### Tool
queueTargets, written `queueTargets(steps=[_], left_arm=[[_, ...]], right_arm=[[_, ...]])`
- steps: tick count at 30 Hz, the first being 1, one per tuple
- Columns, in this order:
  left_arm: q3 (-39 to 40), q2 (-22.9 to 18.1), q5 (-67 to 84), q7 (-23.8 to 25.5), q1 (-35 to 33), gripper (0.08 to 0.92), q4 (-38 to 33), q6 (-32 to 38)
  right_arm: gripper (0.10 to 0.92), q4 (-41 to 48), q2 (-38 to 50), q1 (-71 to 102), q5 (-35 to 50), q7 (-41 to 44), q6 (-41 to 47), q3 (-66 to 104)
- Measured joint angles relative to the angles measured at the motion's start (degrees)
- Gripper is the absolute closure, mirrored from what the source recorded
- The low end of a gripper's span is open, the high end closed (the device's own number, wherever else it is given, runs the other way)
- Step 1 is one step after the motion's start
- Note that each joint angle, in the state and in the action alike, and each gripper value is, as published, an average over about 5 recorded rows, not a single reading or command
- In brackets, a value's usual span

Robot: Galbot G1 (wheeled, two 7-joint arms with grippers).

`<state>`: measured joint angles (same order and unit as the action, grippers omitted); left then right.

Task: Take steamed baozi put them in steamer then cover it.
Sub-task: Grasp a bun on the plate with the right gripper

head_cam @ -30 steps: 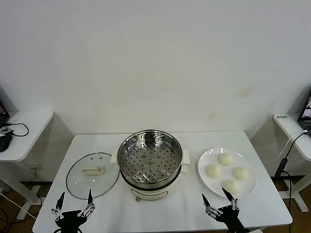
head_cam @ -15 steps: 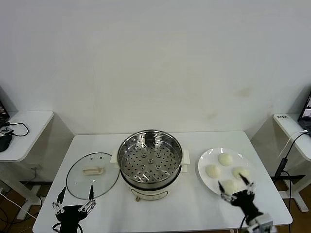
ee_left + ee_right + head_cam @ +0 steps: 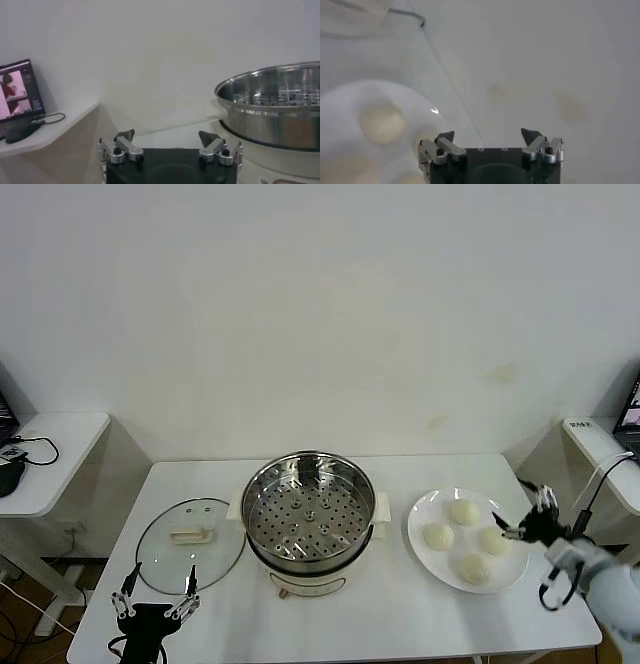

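Four cream-white baozi lie on a white plate (image 3: pixel 432 561) at the right: one (image 3: pixel 463 511) at the back, one (image 3: pixel 438 536) on the left, one (image 3: pixel 495 541) on the right, one (image 3: pixel 475 569) at the front. The steel steamer (image 3: pixel 309 509) stands empty on its cream pot base at the table's middle. The glass cover (image 3: pixel 190 542) lies flat to its left. My right gripper (image 3: pixel 534 518) is open and empty, raised at the plate's right edge; the right wrist view shows a baozi (image 3: pixel 382 122) on the plate. My left gripper (image 3: pixel 156 596) is open and empty at the front left, near the cover.
The white table (image 3: pixel 390 474) ends close behind the plate's right rim. A side desk (image 3: pixel 45 454) with cables stands at the left, and another desk (image 3: pixel 600 449) with a cable stands at the right. A laptop screen (image 3: pixel 20 95) shows in the left wrist view.
My right gripper has swung from the table's front edge up and to the right, past the front baozi, to the plate's right rim. My left gripper has barely shifted.
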<state>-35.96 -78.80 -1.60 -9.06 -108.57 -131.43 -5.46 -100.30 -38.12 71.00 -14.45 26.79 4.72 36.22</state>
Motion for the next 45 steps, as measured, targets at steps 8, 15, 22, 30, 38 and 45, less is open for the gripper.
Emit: queueTargets(steps=[8,15,22,30,38,45], left_arm=[[-0.8,0.4,-0.6,0.7,0.6,0.177,0.3,0.1],[-1.6,0.6,-0.8,1.1,0.8,0.177,0.2,0.2],[-2.5,0.7,-0.9,1.3,0.9,0.177,0.2,0.2],[-3.4,0.7,-0.9,1.5,0.8,0.177,0.3,0.2],[-3.8,0.7,-1.0,1.6,0.8,0.177,0.4,0.3],[-3.9,0.6,-1.0,1.6,0.7,0.177,0.6,0.4]], right_arm=[[0.203,10.6,6.8,-21.9,0.1,14.2,-0.4,-18.6],[0.203,19.7,7.3,-39.9,1.3,23.5,-1.0,-36.4],[0.203,27.6,4.7,-51.1,1.6,27.7,-1.6,-49.1],[0.202,34.6,0.3,-57.0,0.6,29.1,-1.9,-57.6],[0.202,39.9,-3.9,-59.8,-1.1,29.1,-1.9,-61.6],[0.202,42.5,-6.2,-60.5,-2.5,28.8,-1.4,-62.9]])
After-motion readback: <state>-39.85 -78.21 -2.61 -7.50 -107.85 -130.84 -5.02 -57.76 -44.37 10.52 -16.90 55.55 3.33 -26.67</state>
